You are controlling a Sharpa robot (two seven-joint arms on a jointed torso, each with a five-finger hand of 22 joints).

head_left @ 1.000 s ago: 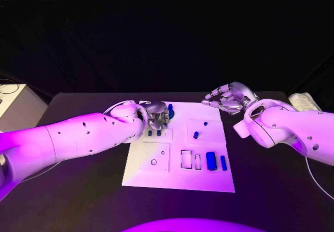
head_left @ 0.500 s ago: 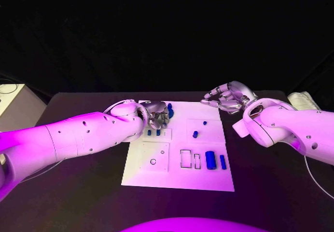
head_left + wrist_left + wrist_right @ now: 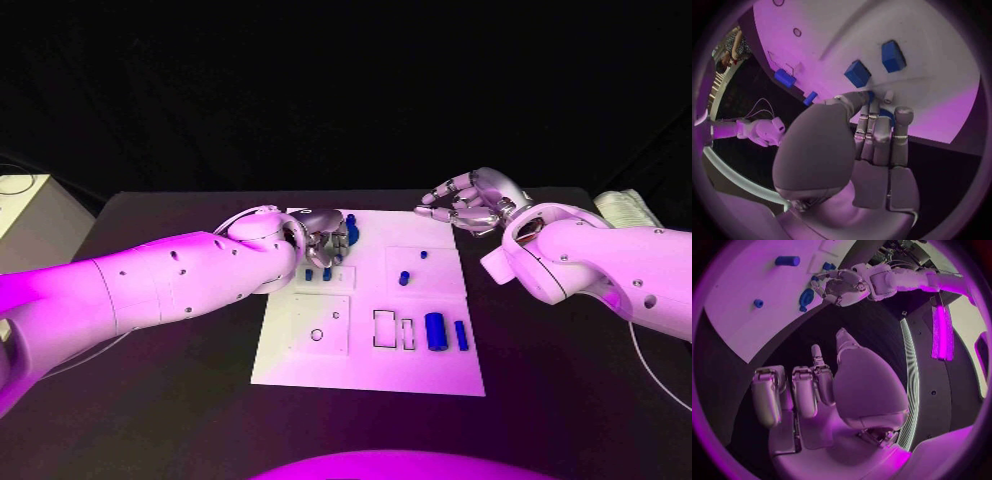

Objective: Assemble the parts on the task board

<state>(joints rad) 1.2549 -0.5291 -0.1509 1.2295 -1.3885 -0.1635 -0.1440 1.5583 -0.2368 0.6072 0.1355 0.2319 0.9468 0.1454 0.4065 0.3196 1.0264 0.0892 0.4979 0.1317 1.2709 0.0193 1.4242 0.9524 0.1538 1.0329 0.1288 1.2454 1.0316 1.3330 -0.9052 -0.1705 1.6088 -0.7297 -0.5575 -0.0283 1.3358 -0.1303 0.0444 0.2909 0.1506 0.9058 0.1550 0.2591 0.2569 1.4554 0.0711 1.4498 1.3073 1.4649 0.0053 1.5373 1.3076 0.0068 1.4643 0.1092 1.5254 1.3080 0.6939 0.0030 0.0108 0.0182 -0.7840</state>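
The white task board (image 3: 368,350) lies in the lower middle of the head view; no writing or label can be read on it. Nearest, in its lower right part, a broad blue cylinder (image 3: 436,331) and a thinner blue bar (image 3: 462,335) lie side by side, their long axes running up and down the frame, next to empty rectangular outlines. Further up, near the middle of the board, two small blue pegs stand. To their left two small blue blocks (image 3: 317,273) sit close together in a recessed panel.

Just above those blocks, at the board's upper left corner, the left hand (image 3: 323,228) hangs fingers-down over a dark blue part (image 3: 351,230). In the left wrist view its fingertips (image 3: 864,96) meet against that blue piece; whether they truly grip it cannot be told.

At the upper right of the frame, off the board's far right corner over the black table (image 3: 562,380), the right hand (image 3: 469,204) is raised, holding nothing, its fingers loosely curled and apart.
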